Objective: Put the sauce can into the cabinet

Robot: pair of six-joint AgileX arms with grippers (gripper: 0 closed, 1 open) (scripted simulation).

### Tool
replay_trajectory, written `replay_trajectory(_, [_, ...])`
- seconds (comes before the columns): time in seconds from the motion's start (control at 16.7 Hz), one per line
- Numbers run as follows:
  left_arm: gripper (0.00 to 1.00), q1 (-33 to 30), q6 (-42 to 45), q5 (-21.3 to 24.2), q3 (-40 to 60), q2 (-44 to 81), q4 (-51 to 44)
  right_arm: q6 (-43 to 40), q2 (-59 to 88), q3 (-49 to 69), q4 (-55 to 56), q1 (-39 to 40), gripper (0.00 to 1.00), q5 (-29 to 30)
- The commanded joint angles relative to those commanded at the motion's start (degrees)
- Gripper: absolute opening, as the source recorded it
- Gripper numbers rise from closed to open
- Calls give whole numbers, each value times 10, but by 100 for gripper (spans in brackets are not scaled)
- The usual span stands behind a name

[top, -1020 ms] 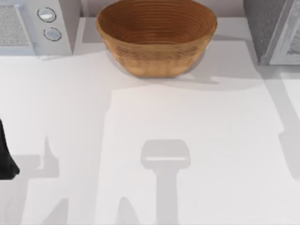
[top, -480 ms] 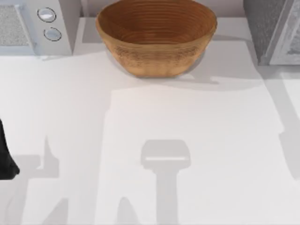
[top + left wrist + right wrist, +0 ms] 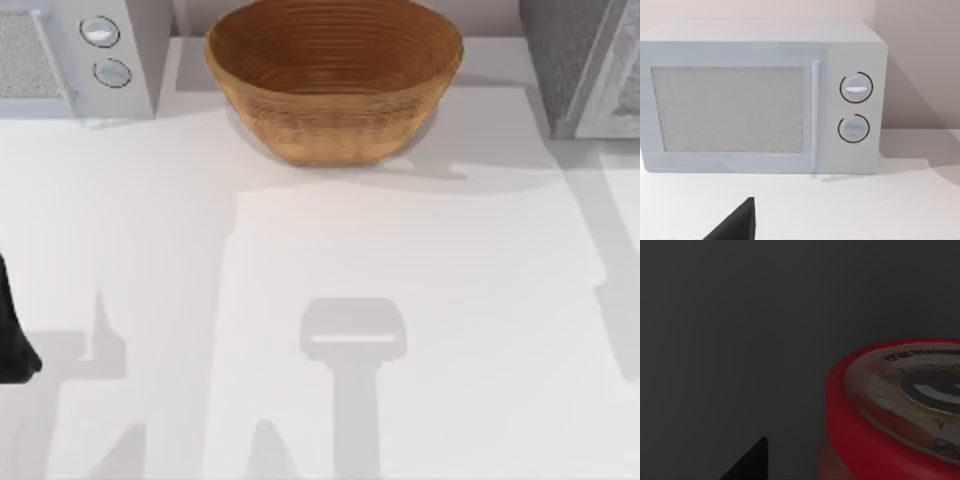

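The sauce can shows very close in the right wrist view: a red rim, a yellow-and-white printed top and a dark round centre, against a plain dark grey background. A black wedge of my right gripper sits apart from the can, with a gap between them. The cabinet, dark grey and speckled with a pale framed panel, stands at the table's far right corner in the top view. My left arm rests at the left edge of the table, and a black tip of its gripper faces the white appliance.
A large woven brown basket stands at the back middle of the table. A white appliance with two round knobs fills the back left corner; its front is in the left wrist view.
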Motion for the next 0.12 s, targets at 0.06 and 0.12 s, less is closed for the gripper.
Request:
replay_trajectory(0.06, [100,0,0,0,0,0,0,0,0,0,0,0,100,0])
replay_trajectory(0.12, [100,0,0,0,0,0,0,0,0,0,0,0,100,0])
